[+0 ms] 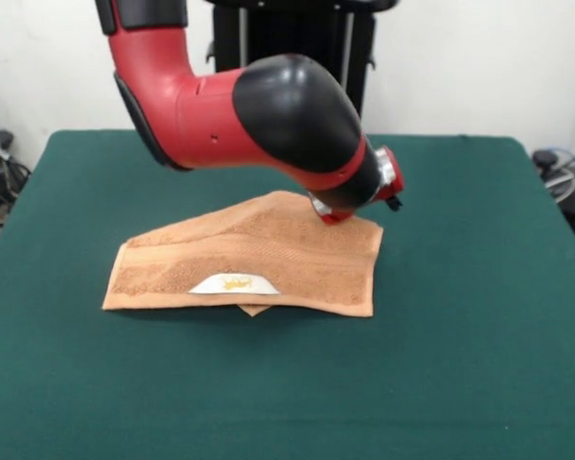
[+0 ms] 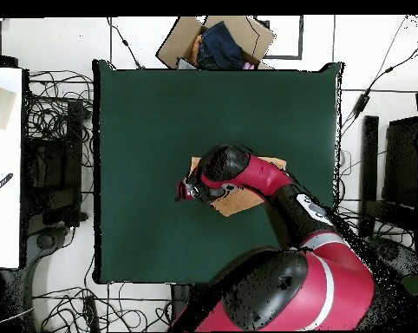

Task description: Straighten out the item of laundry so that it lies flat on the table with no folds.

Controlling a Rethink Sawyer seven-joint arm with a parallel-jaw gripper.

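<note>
The orange-tan towel (image 1: pixel 249 254) lies near the middle of the dark green table (image 1: pixel 460 335). Its near edge carries a white label with a yellow mark (image 1: pixel 233 284), and a small folded corner (image 1: pixel 253 310) pokes out beneath that edge. The towel's far side rises in a ridge towards its far right corner. My gripper (image 1: pixel 331 213) is at that corner, mostly hidden behind the red and black wrist. In the overhead view the arm covers most of the towel (image 2: pixel 240 203), with the gripper (image 2: pixel 185 189) at its left edge above the table (image 2: pixel 160 113).
A cardboard box holding dark cloth (image 2: pixel 217 42) sits beyond the table's far edge in the overhead view. Cables lie on the floor on both sides (image 2: pixel 52 113). A white surface (image 2: pixel 3 156) stands at the left. The robot's pedestal (image 1: pixel 297 38) is behind the table.
</note>
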